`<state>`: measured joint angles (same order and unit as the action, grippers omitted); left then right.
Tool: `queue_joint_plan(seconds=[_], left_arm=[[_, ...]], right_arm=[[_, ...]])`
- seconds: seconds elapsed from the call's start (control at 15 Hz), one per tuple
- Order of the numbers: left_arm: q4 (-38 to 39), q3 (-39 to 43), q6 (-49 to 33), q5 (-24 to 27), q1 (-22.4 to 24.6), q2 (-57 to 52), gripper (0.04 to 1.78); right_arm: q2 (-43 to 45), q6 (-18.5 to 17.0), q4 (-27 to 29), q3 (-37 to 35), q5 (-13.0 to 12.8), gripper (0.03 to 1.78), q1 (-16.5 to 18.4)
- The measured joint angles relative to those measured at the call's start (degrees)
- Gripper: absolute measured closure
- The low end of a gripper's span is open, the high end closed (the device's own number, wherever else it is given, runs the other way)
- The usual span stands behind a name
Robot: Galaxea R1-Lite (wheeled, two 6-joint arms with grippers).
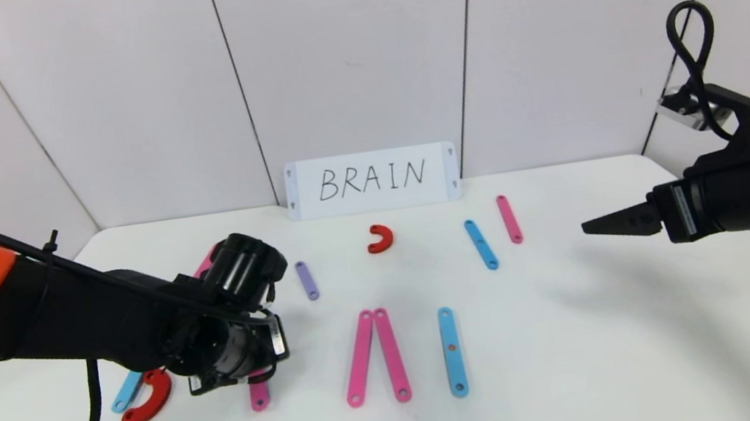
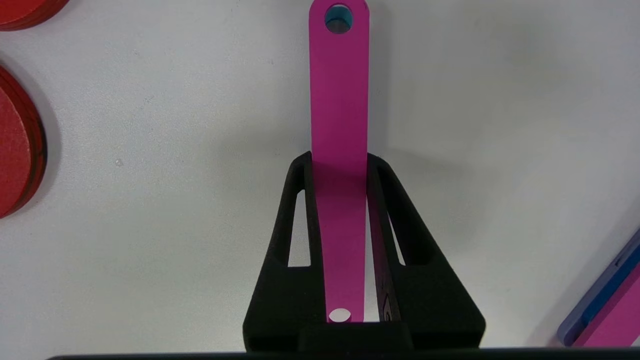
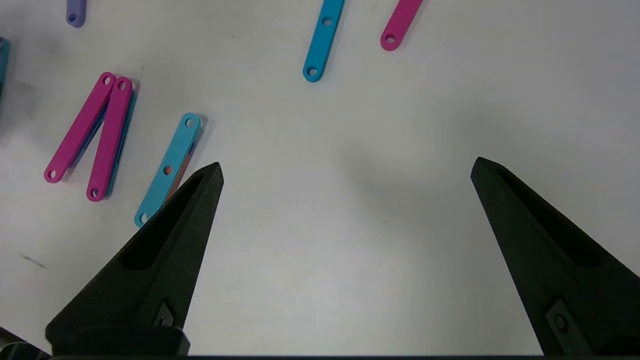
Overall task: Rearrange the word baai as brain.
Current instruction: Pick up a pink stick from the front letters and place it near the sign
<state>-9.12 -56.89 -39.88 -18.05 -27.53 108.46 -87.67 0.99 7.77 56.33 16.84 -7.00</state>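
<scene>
— Nearest thing first?
— Left gripper (image 2: pixel 339 165), low over the table's (image 1: pixel 586 357) left side, fingers (image 2: pixel 280 240) closed on a pink strip (image 2: pixel 339 100). Strip runs straight out between them, lying flat as far as I can tell.

— Around it?
— Red half-ring (image 1: pixel 147 399) and a blue strip (image 1: pixel 126 392) just beside, partly under the arm. Purple strip (image 1: pixel 307 280) a bit farther back.

— Centre?
— Two pink strips (image 1: pixel 373 356) meeting at their far ends, spread toward the robot. Blue strip (image 1: pixel 452 351) upright beside them. Second red half-ring (image 1: pixel 379 238) near the white card (image 1: pixel 371 180) reading BRAIN.

— Right side?
— Blue-and-pink pair (image 1: pixel 493 230), apart. Right gripper (image 3: pixel 345 170) hovers wide open, holding nothing.
</scene>
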Motion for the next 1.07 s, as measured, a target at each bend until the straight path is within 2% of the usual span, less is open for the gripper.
queue_joint_plan(seconds=[0.4,0.73,0.93,1.07], left_arm=[[-0.4,-4.2,3.2,0.0,0.0,-2.0,1.52],[-2.0,-14.8,10.1,0.5,0.6,-2.6,1.52],[-1.9,-21.6,18.4,4.5,0.6,-1.1,1.52],[-1.8,-25.7,23.8,9.8,0.6,1.0,1.52]], right_arm=[[0.0,0.0,0.0,0.0,0.0,0.07,0.0],[0.1,-0.2,0.0,0.0,0.0,0.07,0.3],[0.1,-0.2,0.0,0.0,0.1,0.07,0.4],[0.1,-0.2,0.0,0.0,0.1,0.07,0.4]])
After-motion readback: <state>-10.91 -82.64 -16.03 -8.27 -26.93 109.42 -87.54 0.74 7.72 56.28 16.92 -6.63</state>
